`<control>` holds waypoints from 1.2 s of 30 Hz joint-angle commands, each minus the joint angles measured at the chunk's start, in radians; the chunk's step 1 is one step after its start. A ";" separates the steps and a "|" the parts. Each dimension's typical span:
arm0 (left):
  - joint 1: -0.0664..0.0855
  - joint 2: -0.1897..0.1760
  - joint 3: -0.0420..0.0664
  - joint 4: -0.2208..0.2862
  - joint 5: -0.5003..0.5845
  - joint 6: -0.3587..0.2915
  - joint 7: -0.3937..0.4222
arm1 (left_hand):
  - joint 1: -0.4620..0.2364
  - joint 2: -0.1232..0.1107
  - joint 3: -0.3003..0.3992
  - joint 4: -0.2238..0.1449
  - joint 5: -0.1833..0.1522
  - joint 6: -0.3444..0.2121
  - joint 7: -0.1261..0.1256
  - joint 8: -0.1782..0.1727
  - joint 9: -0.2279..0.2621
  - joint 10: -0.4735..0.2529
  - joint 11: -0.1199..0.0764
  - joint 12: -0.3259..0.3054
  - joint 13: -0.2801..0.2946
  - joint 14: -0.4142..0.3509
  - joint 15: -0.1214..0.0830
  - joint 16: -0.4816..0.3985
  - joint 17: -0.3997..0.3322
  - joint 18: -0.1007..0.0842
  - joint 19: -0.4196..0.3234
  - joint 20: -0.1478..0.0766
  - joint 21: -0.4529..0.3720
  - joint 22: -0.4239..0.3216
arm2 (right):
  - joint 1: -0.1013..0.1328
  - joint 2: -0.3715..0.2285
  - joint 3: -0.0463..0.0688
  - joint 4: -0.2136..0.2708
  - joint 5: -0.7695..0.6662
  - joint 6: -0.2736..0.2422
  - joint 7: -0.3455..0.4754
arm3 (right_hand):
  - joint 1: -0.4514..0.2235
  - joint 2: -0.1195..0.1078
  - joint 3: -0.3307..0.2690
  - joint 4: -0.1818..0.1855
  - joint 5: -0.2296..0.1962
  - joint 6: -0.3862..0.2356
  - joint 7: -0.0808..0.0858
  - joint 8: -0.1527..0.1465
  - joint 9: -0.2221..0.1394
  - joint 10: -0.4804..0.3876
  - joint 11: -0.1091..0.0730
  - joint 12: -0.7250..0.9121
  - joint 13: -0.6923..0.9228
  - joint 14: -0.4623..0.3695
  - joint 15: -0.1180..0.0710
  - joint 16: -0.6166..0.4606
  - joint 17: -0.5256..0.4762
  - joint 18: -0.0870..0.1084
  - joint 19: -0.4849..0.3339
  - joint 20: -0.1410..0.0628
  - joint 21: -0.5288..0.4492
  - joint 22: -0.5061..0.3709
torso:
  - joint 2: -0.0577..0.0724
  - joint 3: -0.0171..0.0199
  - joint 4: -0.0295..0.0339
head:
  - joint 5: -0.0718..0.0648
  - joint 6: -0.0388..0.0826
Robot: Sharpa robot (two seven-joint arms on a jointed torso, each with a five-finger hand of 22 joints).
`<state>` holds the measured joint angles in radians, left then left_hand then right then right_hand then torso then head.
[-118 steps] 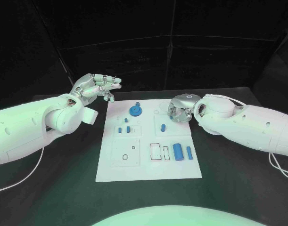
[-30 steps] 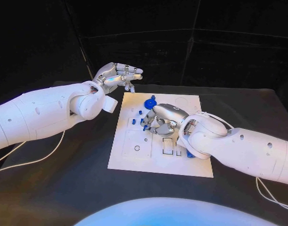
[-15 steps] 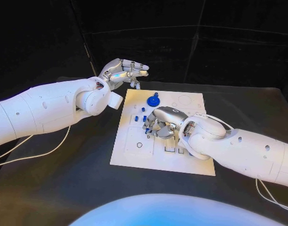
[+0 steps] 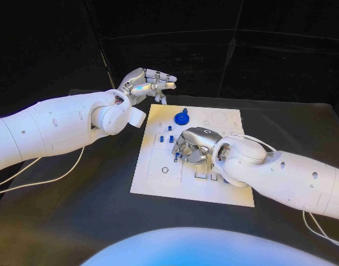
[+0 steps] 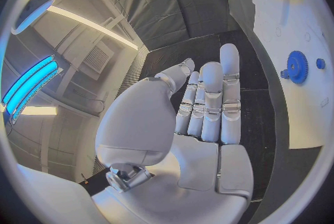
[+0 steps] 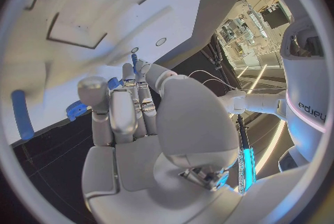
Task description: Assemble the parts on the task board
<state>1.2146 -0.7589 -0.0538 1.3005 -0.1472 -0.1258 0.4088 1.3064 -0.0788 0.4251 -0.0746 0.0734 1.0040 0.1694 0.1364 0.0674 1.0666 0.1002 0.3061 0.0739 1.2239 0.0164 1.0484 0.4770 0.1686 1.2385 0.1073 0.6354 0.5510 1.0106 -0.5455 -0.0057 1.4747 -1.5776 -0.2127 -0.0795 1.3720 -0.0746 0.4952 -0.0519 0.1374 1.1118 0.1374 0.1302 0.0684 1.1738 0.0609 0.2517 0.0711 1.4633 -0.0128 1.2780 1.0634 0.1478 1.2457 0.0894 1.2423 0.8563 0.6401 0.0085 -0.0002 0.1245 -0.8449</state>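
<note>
Black table (image 4: pixel 73 221) under black curtain walls, white board (image 4: pixel 157 185) at frame centre, angled slightly. Blue gear (image 4: pixel 182 118) flat near board's upper edge; small blue parts (image 4: pixel 166 138) just below it. Left hand (image 4: pixel 147 83) raised at upper left, beyond the board's corner, fingers curled together, nothing held. Right hand (image 4: pixel 192 145) low over mid-board, fingers bent down among the parts; whether clamped on one, cannot tell. Compared with half a second ago: right hand edged slightly down-frame and to the right, left barely changed. Blue bar (image 6: pixel 21 114) upright on board in right wrist view.
</note>
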 commanded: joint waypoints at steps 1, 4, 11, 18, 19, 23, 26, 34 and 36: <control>0.002 0.000 0.001 0.000 0.005 0.007 0.011 | 0.002 0.003 -0.004 -0.004 0.000 -0.002 0.008 0.001 -0.001 -0.001 0.002 0.004 0.000 -0.006 -0.003 -0.004 -0.001 0.013 -0.007 0.003 -0.004 -0.001 | 0.001 0.003 0.000 -0.001 -0.025 0.030 -0.005 | -0.012 0.002 0.000 0.003 0.005 0.000 0.005 0.000 0.001 -0.001 0.007 -0.005 -0.001 0.029 -0.003 0.002 0.000 -0.016 0.001 0.001 0.004 0.000 | 0.000 -0.0005 0.0003 | -0.001 -0.001; 0.002 0.000 0.001 0.000 0.005 0.007 0.010 | 0.002 0.003 -0.004 -0.004 0.000 -0.002 0.008 0.001 -0.001 -0.001 0.002 0.004 0.000 -0.006 -0.003 -0.004 -0.001 0.013 -0.007 0.003 -0.004 -0.001 | 0.001 0.004 -0.001 -0.003 -0.028 0.034 -0.005 | -0.012 0.002 0.000 0.003 0.005 0.000 0.005 0.000 0.001 -0.001 0.007 -0.005 -0.001 0.029 -0.003 0.002 0.000 -0.016 0.001 0.001 0.004 0.000 | 0.000 -0.0007 0.0008 | -0.001 -0.002; 0.002 0.000 0.001 0.000 0.005 0.008 0.008 | 0.002 0.003 -0.004 -0.004 0.000 -0.002 0.008 0.001 -0.001 -0.001 0.002 0.004 0.000 -0.006 -0.003 -0.004 -0.001 0.013 -0.007 0.003 -0.004 -0.001 | 0.001 0.008 -0.002 -0.006 -0.030 0.037 -0.004 | -0.012 0.002 0.000 0.003 0.005 0.000 0.005 0.000 0.001 -0.001 0.007 -0.005 -0.001 0.029 -0.003 0.002 0.000 -0.016 0.001 0.001 0.004 0.000 | 0.000 0.0003 -0.0002 | 0.001 -0.005; 0.002 0.000 0.001 -0.002 0.005 0.010 0.005 | 0.001 0.003 -0.005 -0.003 -0.001 -0.003 0.009 0.001 -0.001 -0.002 0.003 0.004 0.000 -0.007 -0.002 -0.003 -0.001 0.013 -0.007 0.003 -0.005 -0.001 | -0.001 0.010 -0.004 -0.003 -0.031 0.041 0.000 | -0.012 0.002 0.000 0.003 0.005 0.000 0.005 0.000 0.001 -0.001 0.007 -0.005 -0.001 0.029 -0.003 0.002 0.000 -0.016 0.001 0.001 0.004 0.000 | 0.001 0.0004 -0.0002 | 0.001 -0.012; 0.002 0.000 0.001 -0.003 0.005 0.011 0.005 | 0.001 0.003 -0.005 -0.003 -0.001 -0.003 0.009 0.001 -0.001 -0.002 0.003 0.004 0.000 -0.007 -0.002 -0.003 -0.001 0.013 -0.007 0.003 -0.005 -0.001 | -0.002 0.010 -0.004 -0.002 -0.031 0.042 0.000 | -0.012 0.002 0.000 0.003 0.005 0.000 0.005 0.000 0.001 -0.001 0.007 -0.005 -0.001 0.029 -0.003 0.002 0.000 -0.016 0.001 0.001 0.004 0.000 | 0.000 0.0002 0.0000 | 0.000 -0.012; 0.002 0.000 0.001 -0.004 0.005 0.012 0.002 | 0.000 0.002 -0.006 -0.003 -0.001 -0.004 0.010 0.001 -0.001 -0.003 0.003 0.005 0.000 -0.007 -0.002 -0.003 -0.002 0.013 -0.007 0.003 -0.005 -0.002 | -0.002 0.011 -0.004 -0.003 -0.031 0.044 -0.001 | -0.012 0.002 0.000 0.003 0.005 0.000 0.005 0.000 0.001 -0.001 0.007 -0.005 -0.001 0.029 -0.003 0.002 0.000 -0.016 0.001 0.001 0.004 0.000 | 0.000 0.0003 0.0006 | 0.001 -0.013; 0.002 0.000 0.001 -0.004 0.005 0.013 0.002 | 0.000 0.002 -0.006 -0.003 -0.001 -0.004 0.010 0.001 -0.001 -0.003 0.003 0.005 0.000 -0.007 -0.002 -0.003 -0.002 0.013 -0.007 0.003 -0.005 -0.002 | -0.003 0.011 -0.005 -0.005 -0.034 0.044 -0.003 | -0.012 0.004 0.001 0.003 0.007 0.001 0.005 0.000 0.001 -0.001 0.007 -0.006 -0.001 0.029 -0.003 0.001 -0.001 -0.016 0.000 0.001 0.004 -0.001 | 0.000 0.0004 0.0005 | 0.001 -0.013; 0.002 0.001 0.001 -0.004 0.005 0.014 0.001 | -0.001 0.002 -0.006 -0.003 -0.001 -0.005 0.010 0.000 -0.001 -0.004 0.004 0.005 0.000 -0.008 -0.001 -0.003 -0.002 0.013 -0.008 0.004 -0.005 -0.002 | -0.004 0.018 -0.005 -0.004 -0.089 0.057 -0.045 | -0.017 0.000 -0.001 0.003 0.008 -0.001 0.005 -0.003 0.001 -0.003 0.008 -0.010 -0.002 0.028 -0.002 0.002 -0.002 -0.016 -0.001 0.002 0.003 -0.003 | 0.000 0.0000 -0.0002 | 0.002 -0.012; 0.002 0.001 0.001 -0.004 0.005 0.014 0.000 | -0.001 0.002 -0.006 -0.003 -0.001 -0.005 0.010 0.000 -0.001 -0.004 0.004 0.005 0.000 -0.008 -0.001 -0.003 -0.002 0.013 -0.008 0.004 -0.005 -0.002 | -0.004 0.020 -0.007 -0.003 -0.101 0.064 -0.052 | -0.017 0.000 -0.001 0.003 0.008 -0.001 0.005 -0.003 0.001 -0.003 0.008 -0.010 -0.002 0.028 -0.002 0.002 -0.002 -0.016 -0.001 0.002 0.003 -0.003 | 0.000 -0.0002 0.0001 | 0.002 -0.013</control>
<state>1.2148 -0.7589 -0.0538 1.2959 -0.1470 -0.1233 0.4050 1.3064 -0.0788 0.4251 -0.0746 0.0734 1.0004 0.1731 0.1364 0.0674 1.0666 0.1002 0.3061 0.0738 1.2240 0.0164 1.0485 0.4762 0.1685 1.2351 0.1108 0.6354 0.5504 1.0074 -0.5266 -0.0096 1.4710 -1.6352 -0.1769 -0.1035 1.3640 -0.0751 0.4950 -0.0519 0.1430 1.1088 0.1347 0.1262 0.0676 1.1734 0.0613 0.2466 0.0703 1.4632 -0.0128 1.2780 1.0621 0.1478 1.2457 0.0894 1.2423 0.8546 0.6400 0.0088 -0.0001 0.1266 -0.8572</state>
